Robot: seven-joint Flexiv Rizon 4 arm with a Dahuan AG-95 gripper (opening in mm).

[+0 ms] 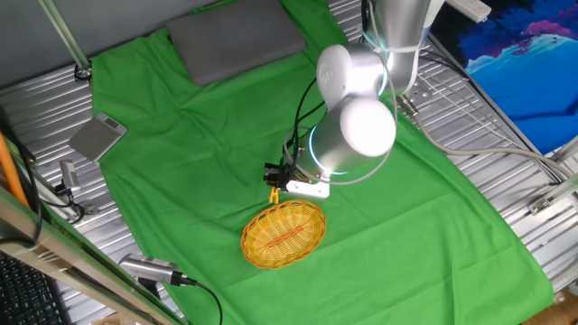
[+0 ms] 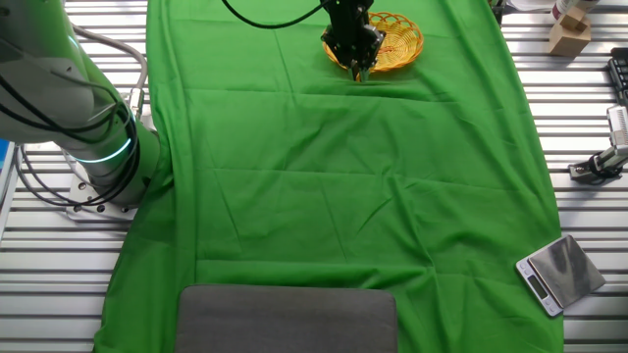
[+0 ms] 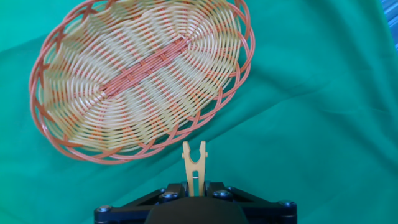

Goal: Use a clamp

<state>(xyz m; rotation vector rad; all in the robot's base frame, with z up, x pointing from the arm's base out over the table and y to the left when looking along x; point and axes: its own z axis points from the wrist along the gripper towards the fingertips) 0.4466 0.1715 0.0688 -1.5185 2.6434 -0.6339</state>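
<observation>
Holding the clamp between its closed fingers, the pincer hangs just beside the near rim of the wicker basket. Hand view: clamp yellow-orange, two prongs pointing away from the pincer toward the basket rim; prong tips close to the rim, contact cannot be told. Basket oval, pale weave with an orange band along its middle and an orange looped rim, lying on the green cloth.

One fixed view: arm white and silver with a lit ring, reaching down over the cloth; pincer black, the clamp showing as a small yellow speck below it, just above the basket. A grey pad lies at the far end of the cloth; a small silver scale rests off the cloth on the slatted metal surface.

The other fixed view: arm base at left; pincer in front of the basket, the clamp too small to make out. The grey pad lies at the near edge, the scale at lower right. A wooden block at upper right appears in this view alone.
</observation>
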